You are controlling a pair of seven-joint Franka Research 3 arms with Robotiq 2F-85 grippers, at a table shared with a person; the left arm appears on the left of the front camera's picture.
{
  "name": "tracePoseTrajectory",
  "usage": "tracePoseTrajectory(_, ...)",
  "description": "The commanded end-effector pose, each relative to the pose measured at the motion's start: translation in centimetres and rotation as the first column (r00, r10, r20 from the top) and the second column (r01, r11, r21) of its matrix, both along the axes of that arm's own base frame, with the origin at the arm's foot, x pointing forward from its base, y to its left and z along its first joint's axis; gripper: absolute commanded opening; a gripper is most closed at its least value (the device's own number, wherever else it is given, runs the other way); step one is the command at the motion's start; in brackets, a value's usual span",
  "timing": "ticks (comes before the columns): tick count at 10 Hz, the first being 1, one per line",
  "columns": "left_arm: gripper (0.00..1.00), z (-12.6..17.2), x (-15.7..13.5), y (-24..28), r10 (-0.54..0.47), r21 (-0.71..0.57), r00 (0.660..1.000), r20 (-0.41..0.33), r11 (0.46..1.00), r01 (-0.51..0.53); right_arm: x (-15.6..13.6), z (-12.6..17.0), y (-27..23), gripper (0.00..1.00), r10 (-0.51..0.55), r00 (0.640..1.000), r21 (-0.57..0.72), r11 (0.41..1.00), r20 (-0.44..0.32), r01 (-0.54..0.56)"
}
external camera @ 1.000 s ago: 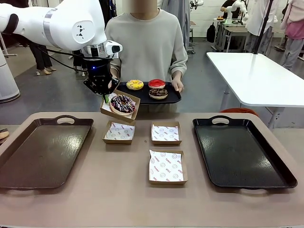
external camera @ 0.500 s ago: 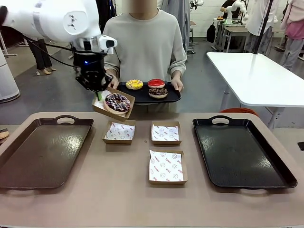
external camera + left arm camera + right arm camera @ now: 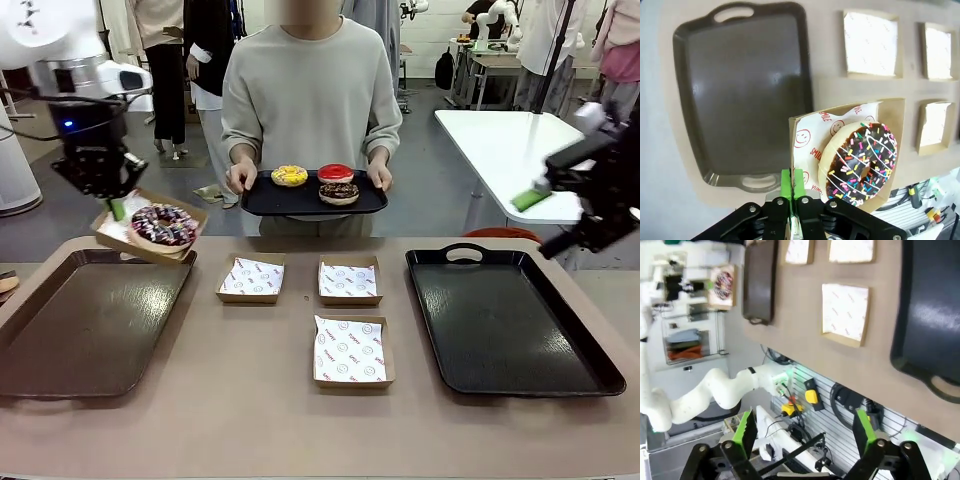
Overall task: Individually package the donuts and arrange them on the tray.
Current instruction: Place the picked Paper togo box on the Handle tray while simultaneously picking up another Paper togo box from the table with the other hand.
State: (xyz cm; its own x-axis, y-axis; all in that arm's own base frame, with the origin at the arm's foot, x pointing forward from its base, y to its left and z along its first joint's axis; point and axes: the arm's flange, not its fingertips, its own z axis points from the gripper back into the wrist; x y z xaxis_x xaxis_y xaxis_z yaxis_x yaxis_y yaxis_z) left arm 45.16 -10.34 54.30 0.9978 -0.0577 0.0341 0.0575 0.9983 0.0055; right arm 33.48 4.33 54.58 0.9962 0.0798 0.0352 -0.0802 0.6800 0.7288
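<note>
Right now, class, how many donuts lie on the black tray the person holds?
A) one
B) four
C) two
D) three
D: a yellow donut, a red donut and a chocolate donut lie on the tray; the fourth donut sits in the box the left gripper grips.

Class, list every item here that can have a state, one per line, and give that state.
left gripper, shut on the held box
right gripper, open, holding nothing
held box, lifted, carrying the sprinkled donut
three table boxes, paper-lined, no donuts inside
small tray, held by the person
yellow donut, red donut, chocolate donut, unpackaged on it
two big trays, no boxes yet
</note>
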Motion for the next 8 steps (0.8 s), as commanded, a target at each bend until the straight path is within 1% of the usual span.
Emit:
tracePoseTrajectory(1, 0.01, -1.7, -0.8, 2.5, -0.016, -0.049, 1.000, 0.016, 0.999, 0.016, 2.3, -0.5, 4.0, 1.00, -0.011, 0.999, -0.150, 0.989, -0.032, 0.006)
tracePoseTrajectory(3, 0.01, -3.4, -1.6, 5.4, -0.003, -0.076, 1.000, 0.025, 0.997, 0.005, 3.4, -2.4, 8.8, 1.00, -0.013, 0.999, -0.267, 0.964, -0.038, 0.003)
tracePoseTrajectory(5, 0.01, -5.3, -2.5, 7.5, -0.004, -0.075, 0.999, 0.040, 0.997, 0.007, 4.2, -4.5, 13.2, 1.00, -0.011, 1.000, -0.365, 0.931, -0.003, 0.009)
tracePoseTrajectory(6, 0.01, -6.3, -2.9, 8.4, -0.012, -0.058, 0.999, 0.043, 0.998, 0.014, 4.0, -5.6, 14.7, 1.00, -0.007, 1.000, -0.407, 0.913, 0.014, 0.012)
tracePoseTrajectory(8, 0.01, -7.8, -3.1, 9.5, 0.006, -0.046, 1.000, 0.028, 0.999, -0.005, 3.0, -7.6, 16.1, 1.00, 0.017, 1.000, -0.441, 0.898, 0.005, -0.013)
